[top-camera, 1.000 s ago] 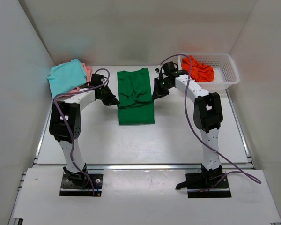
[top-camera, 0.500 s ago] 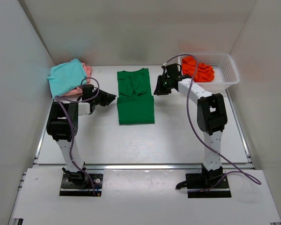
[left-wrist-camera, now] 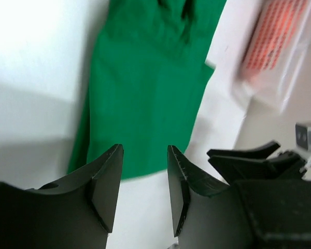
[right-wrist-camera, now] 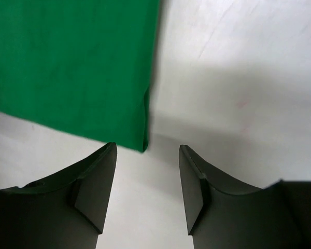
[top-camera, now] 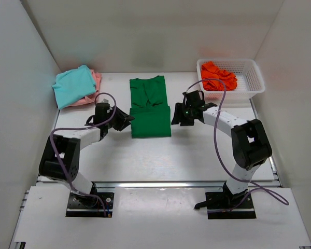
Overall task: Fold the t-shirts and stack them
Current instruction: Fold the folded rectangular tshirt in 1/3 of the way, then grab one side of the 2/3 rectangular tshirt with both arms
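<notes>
Two open, empty claws flank a dark green t-shirt (top-camera: pixel 150 106). It lies between the left gripper (top-camera: pixel 125 120) and right gripper (top-camera: pixel 177 115), its near edge just ahead of their parted fingertips.

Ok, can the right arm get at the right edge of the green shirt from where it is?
Probably yes. The right gripper is open and sits just beside the dark green t-shirt, at its right edge by the near corner; only bare table lies between, nothing blocking.

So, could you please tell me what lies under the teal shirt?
A pink shirt lies under the teal shirt; only its right and near edges show. The rest is covered, so its folding cannot be seen.
</notes>
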You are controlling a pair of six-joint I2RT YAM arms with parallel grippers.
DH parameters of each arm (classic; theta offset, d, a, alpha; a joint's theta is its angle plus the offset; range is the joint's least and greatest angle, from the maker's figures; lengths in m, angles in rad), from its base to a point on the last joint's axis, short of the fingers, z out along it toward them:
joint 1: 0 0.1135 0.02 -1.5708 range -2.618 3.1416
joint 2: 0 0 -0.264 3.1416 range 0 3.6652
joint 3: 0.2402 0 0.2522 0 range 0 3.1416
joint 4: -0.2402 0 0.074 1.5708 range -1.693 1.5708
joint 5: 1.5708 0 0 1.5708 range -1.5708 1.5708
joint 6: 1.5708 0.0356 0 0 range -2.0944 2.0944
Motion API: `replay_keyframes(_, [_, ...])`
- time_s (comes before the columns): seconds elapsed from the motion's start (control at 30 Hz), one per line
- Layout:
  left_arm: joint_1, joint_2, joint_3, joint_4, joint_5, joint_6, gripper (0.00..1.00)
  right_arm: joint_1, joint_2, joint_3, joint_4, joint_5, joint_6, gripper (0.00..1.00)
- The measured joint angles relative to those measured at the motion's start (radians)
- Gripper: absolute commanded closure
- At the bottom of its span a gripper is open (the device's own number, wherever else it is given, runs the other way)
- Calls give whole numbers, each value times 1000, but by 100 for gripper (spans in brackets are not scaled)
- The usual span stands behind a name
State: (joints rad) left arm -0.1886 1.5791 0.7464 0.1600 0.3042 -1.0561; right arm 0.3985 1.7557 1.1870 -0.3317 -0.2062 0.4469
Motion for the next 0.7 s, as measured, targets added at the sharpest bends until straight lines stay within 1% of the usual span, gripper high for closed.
replay_keyframes(0.1, [-66,-61,-42,-54,-57,43,50,42,-9,-70,16,-5,33,52])
replay_keyframes(0.37, [-130,-44,-67,-183,-180,84,51,95,-3,-143,84,-27,109,54])
replay_keyframes(0.4, [-134,-43,-72,-188,-188,84,50,98,-1,-149,93,-27,115,54])
replay_keyframes(0.43, [-137,-38,-75,-190,-194,84,52,99,4,-153,100,-27,123,54])
replay_keyframes(0.57, [-148,-2,-63,-182,-195,84,50,104,26,-164,128,-35,145,54])
replay_keyframes(0.7, [-172,4,-58,-171,-215,77,50,105,37,-164,158,-46,156,54])
